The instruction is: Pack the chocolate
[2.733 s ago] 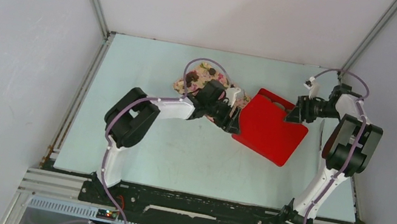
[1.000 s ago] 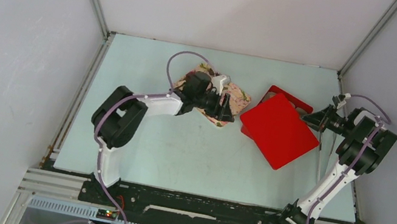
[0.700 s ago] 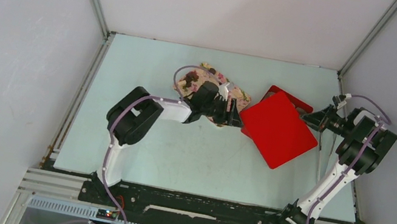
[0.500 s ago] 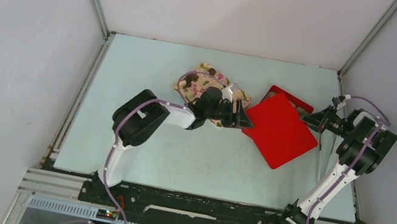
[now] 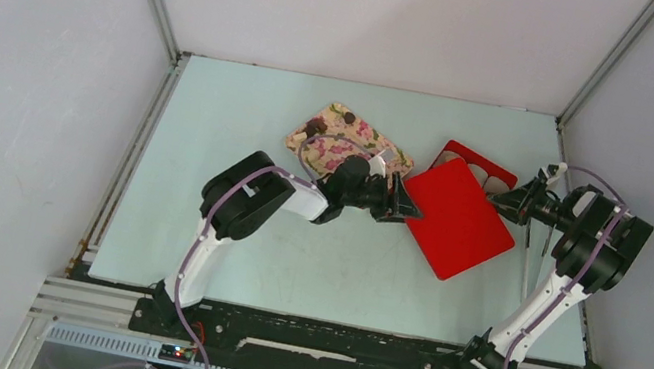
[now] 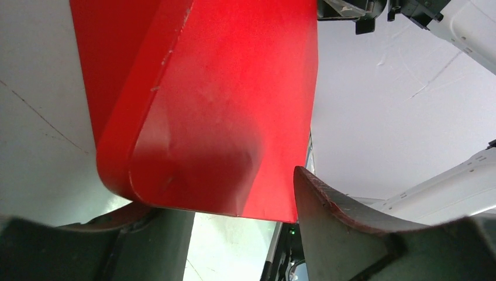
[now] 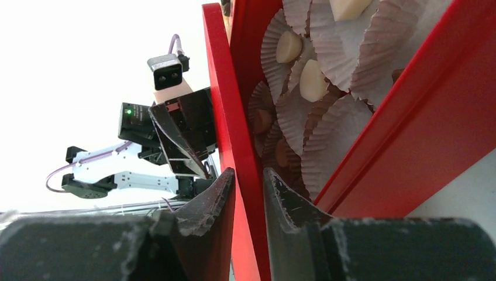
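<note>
the right hand point(image 7: 246, 175) was clamped on the far-right edge of the red lid point(image 7: 225, 99), the left hand point(image 5: 401, 205) gaped apart at its left corner, and the chocolate point(image 7: 313, 81) sat in paper cups point(image 7: 327, 146) inside the red box point(image 7: 398, 111) on the bench's point(image 5: 311, 253) right side.

The tabletop point(image 5: 319, 264) is showing a pale mint green. Toward its far edge, the tray point(image 5: 357, 132) is wearing pink flowers on cream, with dark brown chocolate point(image 5: 316, 128) spotting it. Nearer the right edge, the lid point(image 5: 456, 218) and the box point(image 5: 480, 158) beneath it are glowing plain bright red. Inside the box, crinkled white paper cups point(image 7: 342, 35) are cradling pale cream and mid-brown pieces. The left arm point(image 5: 239, 200) and the right arm point(image 5: 585, 250) are showing white and black shells, and the left gripper point(image 5: 398, 202) and the right gripper point(image 7: 245, 181) are looking black.
</note>
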`<state>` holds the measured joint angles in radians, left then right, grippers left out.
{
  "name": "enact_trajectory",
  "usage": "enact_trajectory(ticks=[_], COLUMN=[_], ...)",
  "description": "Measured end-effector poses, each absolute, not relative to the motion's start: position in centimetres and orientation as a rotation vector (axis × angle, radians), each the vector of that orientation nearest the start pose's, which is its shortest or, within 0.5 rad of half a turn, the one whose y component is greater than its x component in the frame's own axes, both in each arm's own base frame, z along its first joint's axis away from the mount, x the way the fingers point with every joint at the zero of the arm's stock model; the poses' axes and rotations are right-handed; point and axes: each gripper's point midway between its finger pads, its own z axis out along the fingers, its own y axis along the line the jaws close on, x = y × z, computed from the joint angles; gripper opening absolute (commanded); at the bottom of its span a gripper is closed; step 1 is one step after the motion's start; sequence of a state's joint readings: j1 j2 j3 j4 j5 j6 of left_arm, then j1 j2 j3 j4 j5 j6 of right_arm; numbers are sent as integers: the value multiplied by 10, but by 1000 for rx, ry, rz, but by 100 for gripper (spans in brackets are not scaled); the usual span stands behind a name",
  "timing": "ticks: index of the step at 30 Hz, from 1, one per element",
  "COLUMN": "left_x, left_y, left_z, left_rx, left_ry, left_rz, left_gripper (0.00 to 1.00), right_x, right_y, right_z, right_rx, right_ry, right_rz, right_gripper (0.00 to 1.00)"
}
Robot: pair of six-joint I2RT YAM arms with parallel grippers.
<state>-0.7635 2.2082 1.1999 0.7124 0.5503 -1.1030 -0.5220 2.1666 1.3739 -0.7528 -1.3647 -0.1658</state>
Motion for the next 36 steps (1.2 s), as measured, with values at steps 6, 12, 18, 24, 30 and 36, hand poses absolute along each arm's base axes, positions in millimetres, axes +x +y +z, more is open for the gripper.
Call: enact_trajectory(ticks=[6, 12, 18, 24, 30, 36], left_x=[317, 328, 347, 399, 453, 457], left_y=[-463, -452, -436, -447, -476, -480], left_z=[87, 123, 123, 145, 163, 107], left_rx=[85, 98, 45, 122, 303, 394], left_ry=[2213, 2147, 2180, 2167, 2090, 2196], left_rz=[-1695, -1721, -1688, -1600, -1466, -1291], left_gripper=[59, 55, 53, 54, 62, 66], right_x=[380, 379, 380, 384, 386, 381], right_y=[-24, -22, -12, -11, -22, -32], right_z=[82, 82, 83, 85, 87, 87], right_rx=[356, 334, 300, 285, 314, 360], right_ry=[2145, 2193, 2234, 2236, 2220, 2209], right_rz=[1580, 1510, 1480, 1459, 1432, 1419], right_gripper=[31, 34, 36, 36, 35, 35])
